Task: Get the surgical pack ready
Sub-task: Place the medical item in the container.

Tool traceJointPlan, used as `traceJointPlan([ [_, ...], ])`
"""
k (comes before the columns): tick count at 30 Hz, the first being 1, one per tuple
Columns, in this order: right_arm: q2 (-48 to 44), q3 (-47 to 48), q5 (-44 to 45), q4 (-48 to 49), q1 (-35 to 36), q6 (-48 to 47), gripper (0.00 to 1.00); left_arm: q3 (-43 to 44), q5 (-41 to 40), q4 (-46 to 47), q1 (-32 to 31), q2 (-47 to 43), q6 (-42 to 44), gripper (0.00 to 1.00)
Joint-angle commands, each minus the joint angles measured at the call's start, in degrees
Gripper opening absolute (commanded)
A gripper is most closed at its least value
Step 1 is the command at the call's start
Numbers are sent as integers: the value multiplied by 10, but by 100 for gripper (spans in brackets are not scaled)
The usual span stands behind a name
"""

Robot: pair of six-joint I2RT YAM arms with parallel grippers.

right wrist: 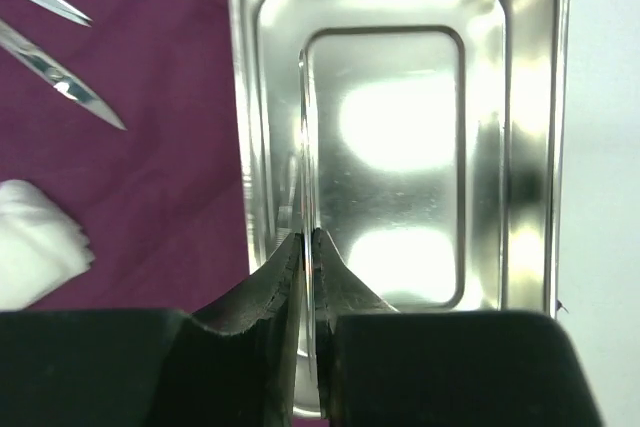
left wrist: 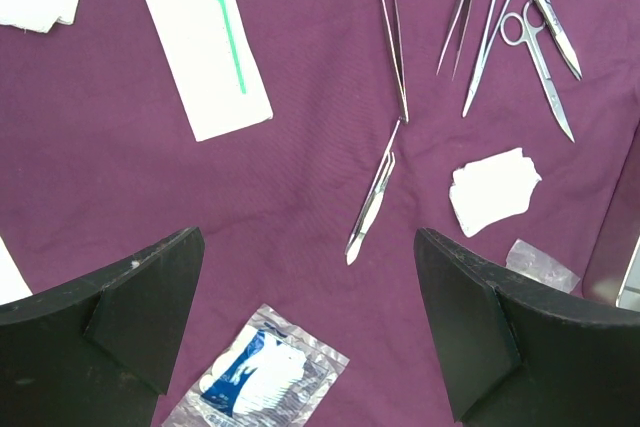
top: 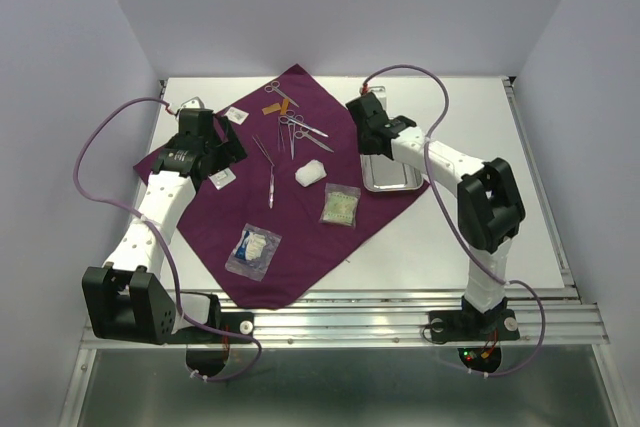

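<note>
1. Right pincer (right wrist: 308, 239) — fingers pressed together on a thin metal instrument (right wrist: 303, 137), seen edge-on. Probably tweezers, cannot tell for sure. Shaft running up the middle of the wrist view, over the left half of the steel tray (right wrist: 246, 97). Whether the tip touches the tray floor: cannot tell.
2. Left pincer (left wrist: 308, 277) — fingers spread wide, gripping nothing, touching nothing. Hovering over the purple cloth (left wrist: 120, 197), low in its own view.
3. Tray at centre right of the overhead view, left side on the cloth's corner, right side on bare table (right wrist: 605, 147).
4. Step in hand, by judgement: laying the instrument in the tray. To do it well:
   - Bring the tip low over the tray floor before letting go; a drop from height could bounce it out.
   - Keep the shaft parallel to the long walls so it lies flat inside the rim.
   - Part the fingers only a little, then lift straight up.
5. Not yet in the tray, lying on the cloth:
   - scissors (left wrist: 535, 42) and tweezers (left wrist: 392, 37), upper right of the left wrist view
   - gauze pad (left wrist: 492, 190), right of centre
   - clear packet (left wrist: 255, 372), bottom edge
</note>
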Motion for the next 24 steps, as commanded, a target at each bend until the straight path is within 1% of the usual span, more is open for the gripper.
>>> traceJointPlan([
  [1,-19,-29,2,18,-16,-16,12,19,1,3,3,-18,10,99],
  [4,-12,-39,-1,25,-29,-18,13,22,1,0,2,-17,11,99],
  [13,11,-55,-16,35,-29,-17,15,16,0,-1,3,-21,11,99],
  [15,11,-57,-23,36,-29,-16,18,14,-2,-1,2,-24,11,99],
  [19,13,-61,-29,37,-29,-14,29,14,-1,0,3,-21,11,99],
  [21,11,-60,-26,37,-29,-13,33,19,8,1,3,-17,11,99],
  [24,5,-60,-17,36,-29,-13,34,23,12,2,4,-13,11,99],
])
